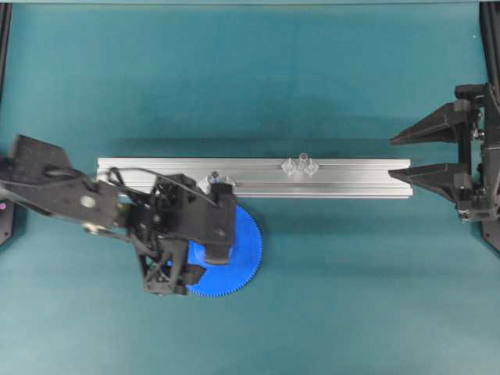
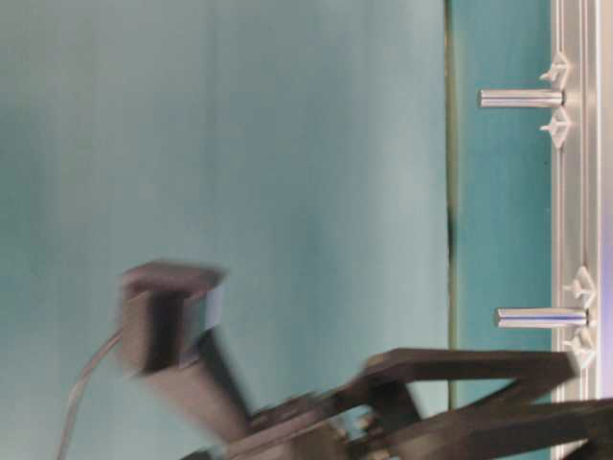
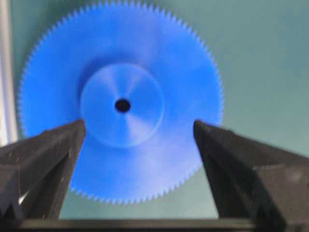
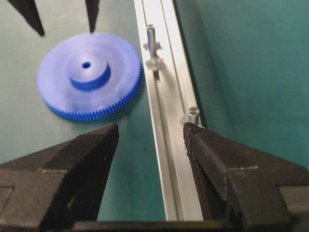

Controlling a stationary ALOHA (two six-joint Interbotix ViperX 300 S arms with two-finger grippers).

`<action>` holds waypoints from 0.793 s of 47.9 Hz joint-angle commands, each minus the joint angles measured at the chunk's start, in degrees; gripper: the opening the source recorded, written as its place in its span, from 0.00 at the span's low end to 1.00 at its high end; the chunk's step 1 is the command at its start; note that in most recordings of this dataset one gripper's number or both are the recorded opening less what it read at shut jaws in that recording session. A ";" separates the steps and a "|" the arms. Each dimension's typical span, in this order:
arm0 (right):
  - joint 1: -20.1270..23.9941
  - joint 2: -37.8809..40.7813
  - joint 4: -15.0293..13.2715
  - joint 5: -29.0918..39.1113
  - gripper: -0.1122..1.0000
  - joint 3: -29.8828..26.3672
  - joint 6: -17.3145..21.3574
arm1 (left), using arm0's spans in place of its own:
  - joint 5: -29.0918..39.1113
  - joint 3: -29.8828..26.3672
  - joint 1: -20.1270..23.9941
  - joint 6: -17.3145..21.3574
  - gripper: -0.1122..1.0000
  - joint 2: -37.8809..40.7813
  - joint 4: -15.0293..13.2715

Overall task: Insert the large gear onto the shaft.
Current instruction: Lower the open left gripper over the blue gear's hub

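Observation:
The large gear [image 1: 244, 248] is a bright-blue toothed disc lying flat on the teal mat in front of the rail, and my left arm covers part of it. My left gripper [image 3: 139, 124] hangs open above the gear [image 3: 123, 77], its fingers spread wider than the hub and touching nothing. Two alike shafts stand upright on the rail, one [image 1: 214, 177] just behind the gear and one [image 1: 303, 162] further right. My right gripper [image 1: 392, 158] is open and empty at the rail's right end. Its own view shows the gear [image 4: 89, 75] and both pins [image 4: 150, 41] [image 4: 193, 115].
A long aluminium rail [image 1: 351, 176] runs left to right across the middle of the mat and carries the clear pin mounts. In the table-level view the left arm [image 2: 182, 355] is blurred, near the lower pin [image 2: 541, 317].

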 commanded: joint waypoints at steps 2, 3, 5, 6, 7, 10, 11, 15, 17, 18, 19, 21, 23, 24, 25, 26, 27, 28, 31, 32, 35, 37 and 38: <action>0.26 -0.70 0.00 0.18 0.70 -0.18 0.35 | 0.26 -2.90 -0.18 0.18 0.94 2.46 0.09; 0.26 -0.88 0.00 0.18 0.70 -0.09 0.44 | 0.35 -3.16 -0.26 0.18 0.94 2.99 0.18; 0.26 -1.32 0.00 0.26 0.70 0.18 0.44 | 0.44 -3.69 -0.26 0.18 0.94 3.87 0.18; 0.26 -1.49 0.00 0.18 0.70 0.35 0.44 | 0.44 -3.87 -0.18 0.18 0.94 4.13 0.18; 0.26 -1.67 0.00 0.18 0.70 0.44 0.44 | 0.53 -3.96 -0.18 0.18 0.94 4.39 0.18; 0.26 -2.55 0.00 0.26 0.70 0.70 0.44 | 0.53 -4.22 0.09 0.18 0.94 4.75 0.26; 0.26 -2.72 0.00 0.18 0.70 0.79 0.44 | 0.53 -4.22 0.09 0.18 0.94 4.83 0.26; 0.26 -3.52 0.00 0.26 0.70 1.23 0.44 | 0.79 -4.04 0.62 0.18 0.94 4.75 0.26; 0.26 -3.78 0.00 0.26 0.70 1.49 0.44 | 1.23 -4.04 0.97 0.18 0.94 4.75 0.26; 0.26 -3.87 0.00 0.18 0.70 1.49 0.44 | 1.49 -4.13 1.05 0.26 0.94 4.75 0.26; 0.26 -3.96 0.00 0.26 0.70 1.58 0.44 | 1.76 -4.22 1.23 0.26 0.94 4.75 0.26; 0.26 -4.13 0.00 0.26 0.70 1.76 0.44 | 2.29 -4.48 1.58 0.53 0.94 4.92 0.26; 0.26 -4.31 0.00 0.26 0.70 1.85 0.44 | 2.90 -4.83 1.76 1.32 0.94 5.01 0.26; 0.26 -4.31 0.00 0.18 0.70 1.93 0.44 | 3.16 -5.01 1.85 1.67 0.94 5.10 0.26; 0.26 -4.39 0.00 0.26 0.70 2.02 0.44 | 3.43 -5.10 1.93 1.85 0.94 5.27 0.35; 0.26 -4.48 0.00 0.26 0.70 2.11 0.44 | 3.60 -5.27 2.02 2.11 0.94 5.36 0.26; 0.26 -4.48 0.00 0.26 0.70 2.11 0.44 | 3.78 -5.45 2.20 2.37 0.94 5.54 0.26; 0.26 -4.48 0.00 0.26 0.70 2.11 0.44 | 3.87 -5.54 2.29 2.46 0.94 5.71 0.26; 0.26 -4.57 0.00 0.26 0.70 2.20 0.35 | 4.04 -6.06 2.37 2.72 0.94 6.06 0.26; 0.26 -4.66 0.00 0.26 0.70 2.20 0.44 | 4.04 -6.24 2.37 2.72 0.94 6.15 0.26; 0.26 -4.66 -0.09 0.26 0.70 2.20 0.44 | 4.22 -6.68 2.37 2.72 0.94 6.50 0.26; 0.26 -4.75 0.00 0.18 0.70 2.20 0.44 | 4.39 -6.68 2.37 2.72 0.94 6.68 0.26; 0.26 -4.75 0.00 0.18 0.70 2.20 0.44 | 4.57 -6.77 2.37 2.72 0.94 6.77 0.26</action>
